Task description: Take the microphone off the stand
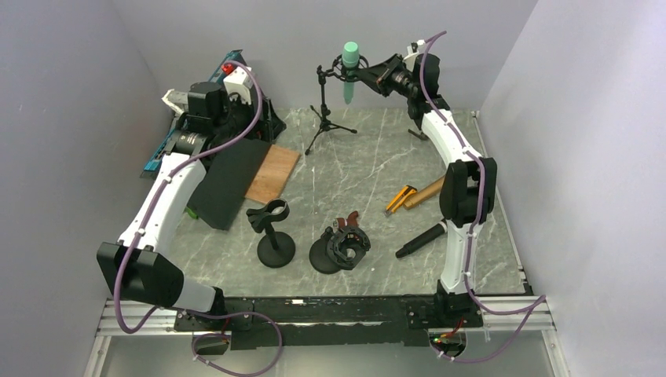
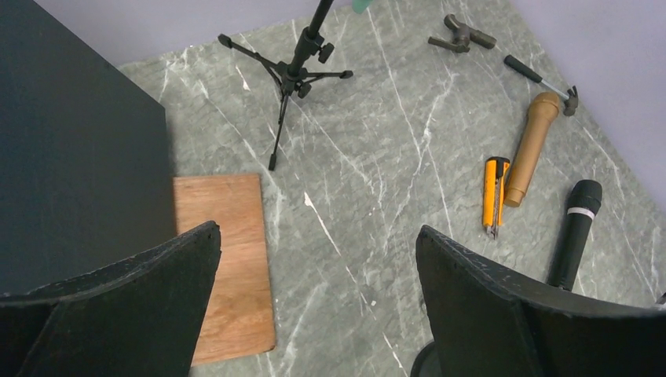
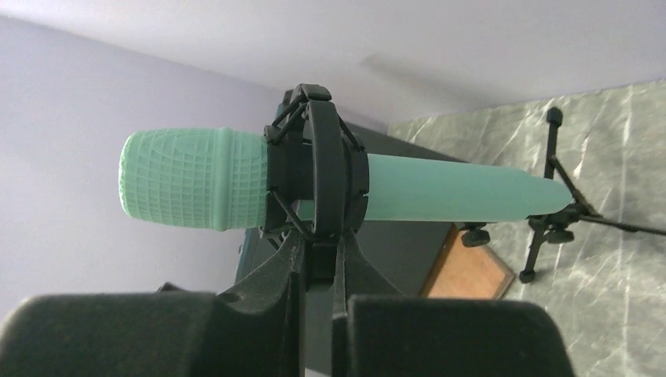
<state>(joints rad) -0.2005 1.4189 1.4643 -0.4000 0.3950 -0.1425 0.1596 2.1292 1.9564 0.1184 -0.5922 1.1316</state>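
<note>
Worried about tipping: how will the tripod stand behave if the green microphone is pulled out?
The tripod stand probably tips easily: thin pole, narrow legs, green microphone mounted high. It looks light, so it may slide or lift. The right gripper, seemingly closed on the shock mount, should steady it.

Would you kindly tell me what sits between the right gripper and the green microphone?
The black shock mount: its ring wraps the green microphone, and the right gripper grips its outer edge, as the right wrist view shows.
</note>
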